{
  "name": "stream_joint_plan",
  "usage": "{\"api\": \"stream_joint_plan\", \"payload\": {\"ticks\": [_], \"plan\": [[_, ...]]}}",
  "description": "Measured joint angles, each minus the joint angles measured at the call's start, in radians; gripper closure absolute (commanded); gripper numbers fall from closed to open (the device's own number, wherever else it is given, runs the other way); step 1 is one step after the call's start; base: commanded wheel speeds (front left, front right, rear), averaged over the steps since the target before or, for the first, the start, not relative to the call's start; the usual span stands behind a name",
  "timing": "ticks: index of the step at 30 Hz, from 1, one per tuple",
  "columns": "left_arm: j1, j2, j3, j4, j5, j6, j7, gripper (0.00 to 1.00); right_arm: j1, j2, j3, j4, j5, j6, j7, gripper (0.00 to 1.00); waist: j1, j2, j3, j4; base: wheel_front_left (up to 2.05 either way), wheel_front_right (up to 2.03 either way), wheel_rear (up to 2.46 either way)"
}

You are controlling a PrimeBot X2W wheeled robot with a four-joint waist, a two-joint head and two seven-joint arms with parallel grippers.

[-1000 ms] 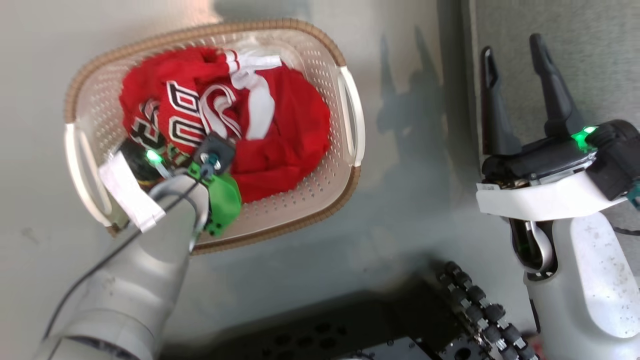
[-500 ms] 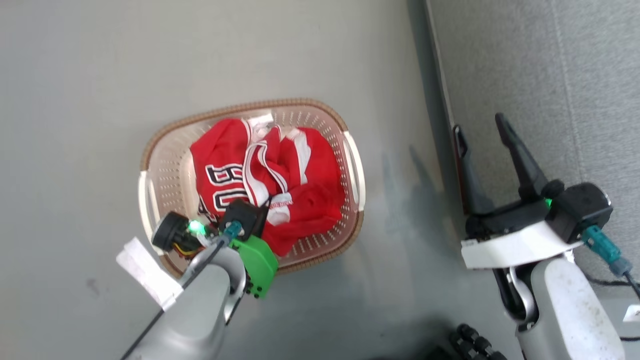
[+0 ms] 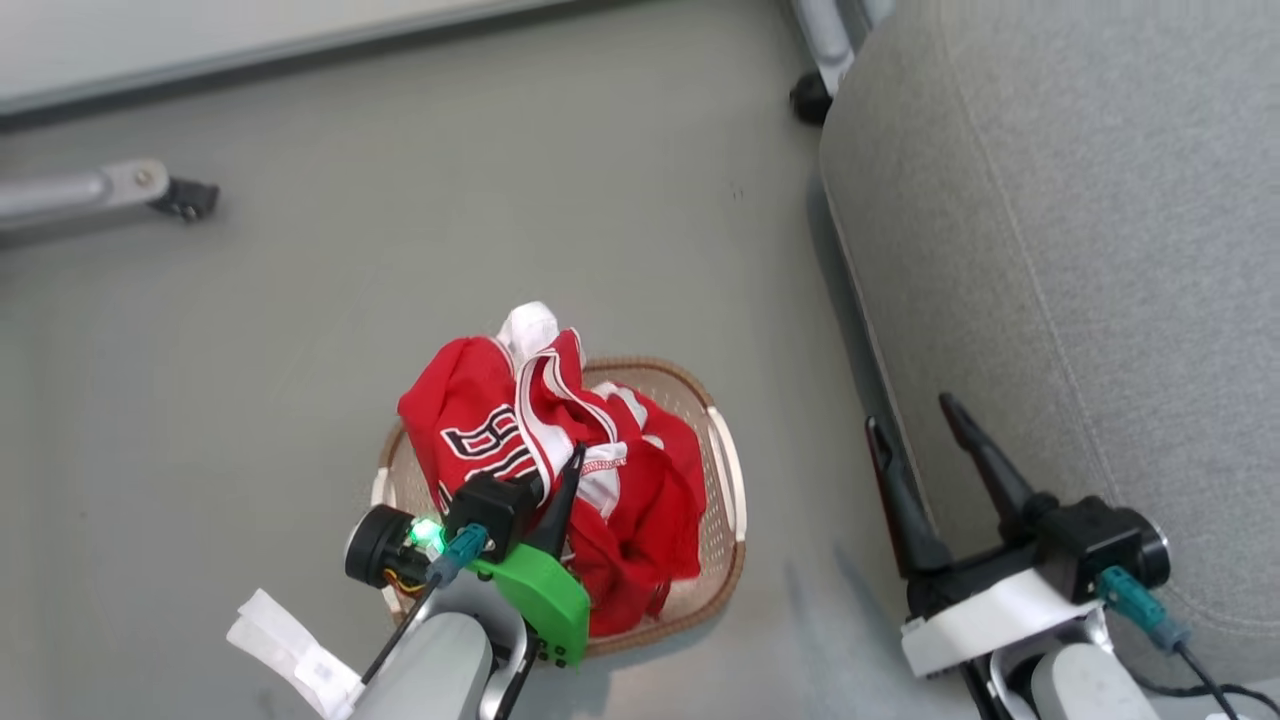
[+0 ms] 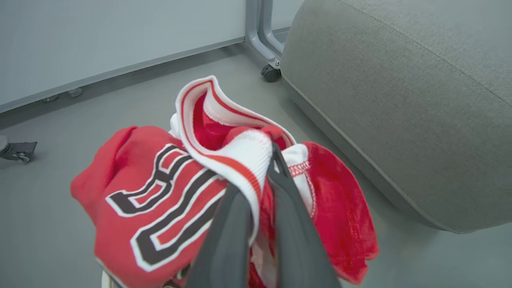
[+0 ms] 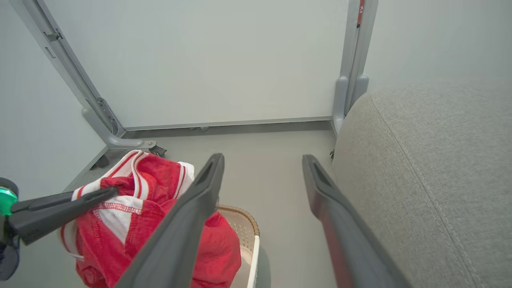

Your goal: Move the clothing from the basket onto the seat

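My left hand [image 4: 258,176] clamps the clothing's [image 3: 650,490] white trim, bunched above the basket [image 3: 722,540]. My right hand [image 3: 908,412] hangs spread open beside the seat [image 3: 1080,250].

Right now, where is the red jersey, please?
The red jersey hangs from the left gripper at the head view's lower centre, over the laundry basket, left of the grey seat.

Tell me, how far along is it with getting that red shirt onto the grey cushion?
Done: the left gripper is shut on the clothing. In hand: it hangs over the basket. Left: carrying it onto the seat; the right gripper is open, empty.
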Motion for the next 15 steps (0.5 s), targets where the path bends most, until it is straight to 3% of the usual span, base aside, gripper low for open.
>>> {"api": "stream_joint_plan", "payload": {"ticks": [15], "plan": [[0.059,-0.001,-0.023,-0.199,0.014,-0.003,0.0,1.0,0.097,-0.004,0.099,0.033,0.014,0.0,0.0,0.0,0.0,0.0,-0.269,0.005,0.0,0.0,0.0]]}}
